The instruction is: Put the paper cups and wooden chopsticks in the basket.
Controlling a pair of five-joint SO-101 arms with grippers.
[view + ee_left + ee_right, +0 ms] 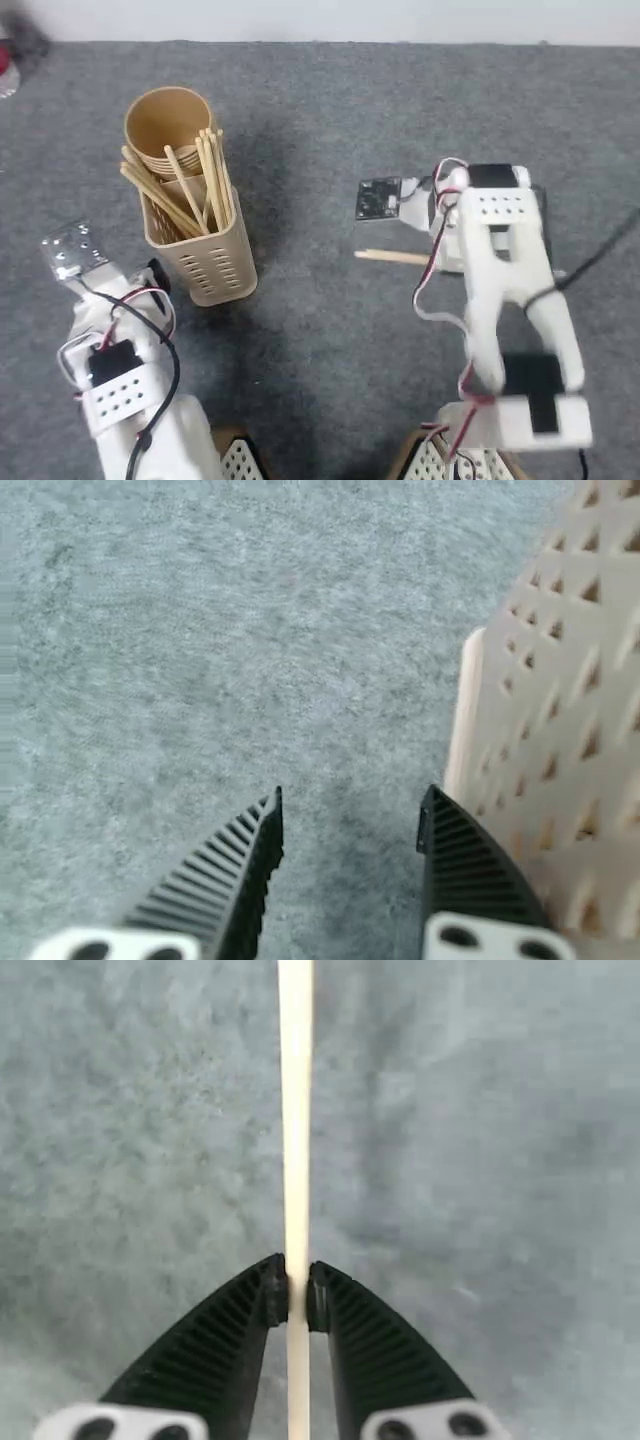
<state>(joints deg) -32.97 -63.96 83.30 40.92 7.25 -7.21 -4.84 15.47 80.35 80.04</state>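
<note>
1. The jaws of your right gripper (297, 1300) pinch the pale wooden chopstick (295, 1110), right of the beige perforated plastic basket (215, 265).
2. Lift clear, then tilt it upright over the basket.
3. The jaws of your left gripper (350, 820) gape, empty.

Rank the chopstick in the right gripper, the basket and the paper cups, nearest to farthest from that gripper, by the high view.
1. Chopstick: clamped in the right gripper.
2. Basket: across the table, beside the left arm.
3. Paper cups: inside the basket, past its near wall.
</note>
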